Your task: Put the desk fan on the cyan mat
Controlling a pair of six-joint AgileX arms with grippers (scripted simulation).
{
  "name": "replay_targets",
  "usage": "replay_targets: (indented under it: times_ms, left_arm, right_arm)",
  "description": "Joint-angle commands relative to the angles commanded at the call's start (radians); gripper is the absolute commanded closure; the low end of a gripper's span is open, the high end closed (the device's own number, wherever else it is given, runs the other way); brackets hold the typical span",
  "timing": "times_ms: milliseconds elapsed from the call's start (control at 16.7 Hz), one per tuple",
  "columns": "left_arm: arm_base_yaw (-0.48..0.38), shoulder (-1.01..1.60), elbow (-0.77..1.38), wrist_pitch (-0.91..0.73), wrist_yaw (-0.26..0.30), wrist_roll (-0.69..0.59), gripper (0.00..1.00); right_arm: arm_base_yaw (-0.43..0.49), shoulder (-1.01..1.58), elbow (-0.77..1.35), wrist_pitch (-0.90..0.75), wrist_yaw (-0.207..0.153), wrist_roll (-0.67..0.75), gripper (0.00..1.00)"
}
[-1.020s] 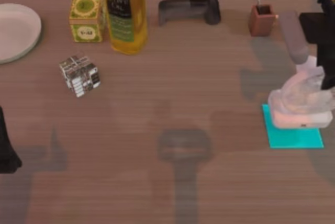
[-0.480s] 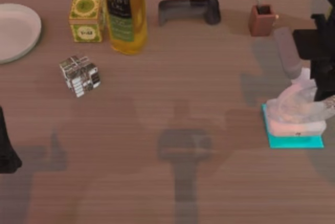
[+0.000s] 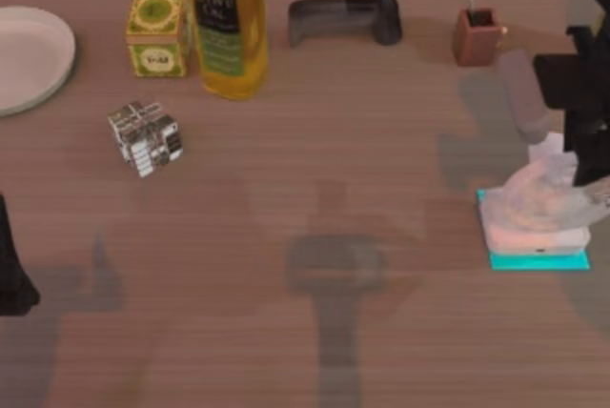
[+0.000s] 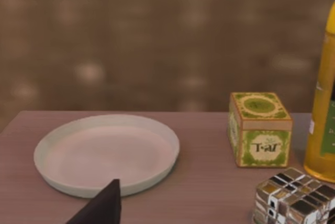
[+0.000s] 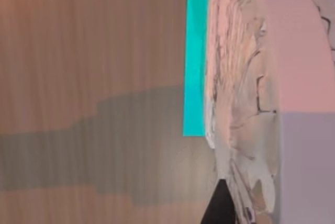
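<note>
Plainly, the desk fan (image 3: 540,210) sits on the cyan mat (image 3: 538,259) at the tabletop's (image 3: 362,170) right side, its square base covering most of the mat so that only a cyan strip shows along the near edge and the left edge. The fan looks upright, base down, which is how the task wants it — the mat is barely wider than the base, so it has to be set squarely to fit.

My right hand (image 3: 581,155) is over the fan from the far right, dark links reaching down to the head; whether it is clenched on the fan or released I cannot tell, since the fan's pale body hides the fingers. The right wrist view shows the fan's grille (image 5: 241,103) close up, with the mat (image 5: 194,56) just beyond it.

My left arm is parked at the tabletop's left edge, away from the work; its hand's state cannot be made out either.

I judge the placing nearly done — what remains is letting go and lifting clear without tipping the fan.
</note>
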Motion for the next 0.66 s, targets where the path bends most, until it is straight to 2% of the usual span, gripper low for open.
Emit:
replay_targets:
  times_ms: [300,660]
  left_arm:
    - [0.000,0.000,0.000,0.000,0.000,0.000,0.00]
    - [0.000,0.000,0.000,0.000,0.000,0.000,0.00]
  right_arm:
    - [0.000,0.000,0.000,0.000,0.000,0.000,0.02]
    - [0.000,0.000,0.000,0.000,0.000,0.000,0.00]
